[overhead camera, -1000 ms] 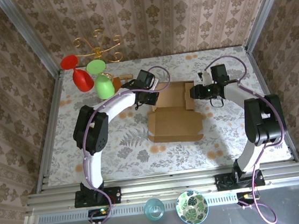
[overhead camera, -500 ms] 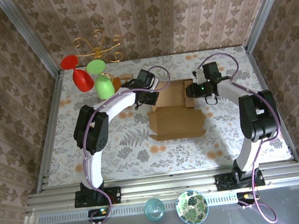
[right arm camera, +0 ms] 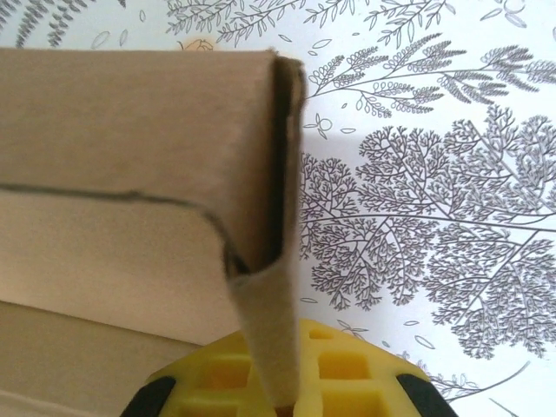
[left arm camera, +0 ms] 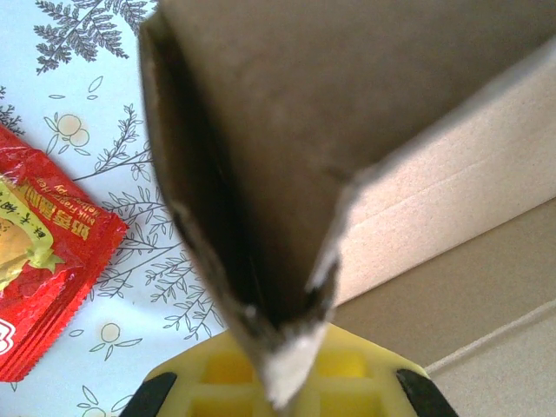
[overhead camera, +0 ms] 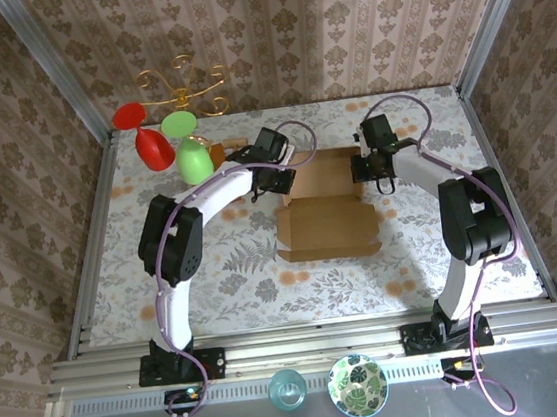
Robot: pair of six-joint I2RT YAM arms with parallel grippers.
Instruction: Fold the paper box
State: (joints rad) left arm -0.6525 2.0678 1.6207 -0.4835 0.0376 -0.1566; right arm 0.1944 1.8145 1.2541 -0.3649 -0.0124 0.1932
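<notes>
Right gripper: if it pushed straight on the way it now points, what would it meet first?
Probably the paper box: a raised flap is pinched edge-on between the right gripper's fingers, so any advance presses straight into that cardboard.

From my station the overhead feed is bright and evenly lit, with soft shadows on the floral-patterned white tabletop (overhead camera: 235, 264). On both wrist feeds the plain brown corrugated cardboard box (left arm camera: 347, 130) looms close and slightly soft, its inner fold in deep shadow.
</notes>
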